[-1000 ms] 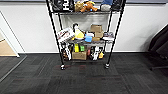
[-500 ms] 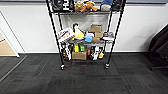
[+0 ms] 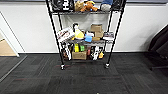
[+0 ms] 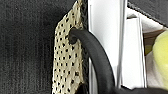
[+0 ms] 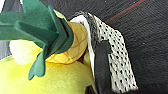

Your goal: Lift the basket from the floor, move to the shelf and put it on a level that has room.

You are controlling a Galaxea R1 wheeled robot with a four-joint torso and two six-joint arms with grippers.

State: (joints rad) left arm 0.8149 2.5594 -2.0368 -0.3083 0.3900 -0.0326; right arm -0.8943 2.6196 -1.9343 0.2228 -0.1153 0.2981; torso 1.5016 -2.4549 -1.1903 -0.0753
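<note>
The shelf (image 3: 85, 35), a black wire rack on casters, stands ahead against the white wall, its tiers crowded with boxes, toys and bottles. Dark carpet floor (image 3: 82, 77) lies between me and it. The cream lattice basket (image 4: 66, 57) shows close in the left wrist view, with its dark rim and a dark loop handle (image 4: 92, 50) over the carpet. Another basket (image 5: 115, 57) wall appears in the right wrist view, where my right gripper (image 5: 101, 72) grips the dark handle over the lattice. A pineapple plush (image 5: 50, 37) and a yellow plush (image 5: 50, 77) lie inside.
A dark chair (image 3: 160, 47) stands at the right by the wall. At the far left a door frame (image 3: 10, 37) opens onto tan wooden flooring (image 3: 6, 48). White flat items (image 4: 107, 42) stand inside the basket.
</note>
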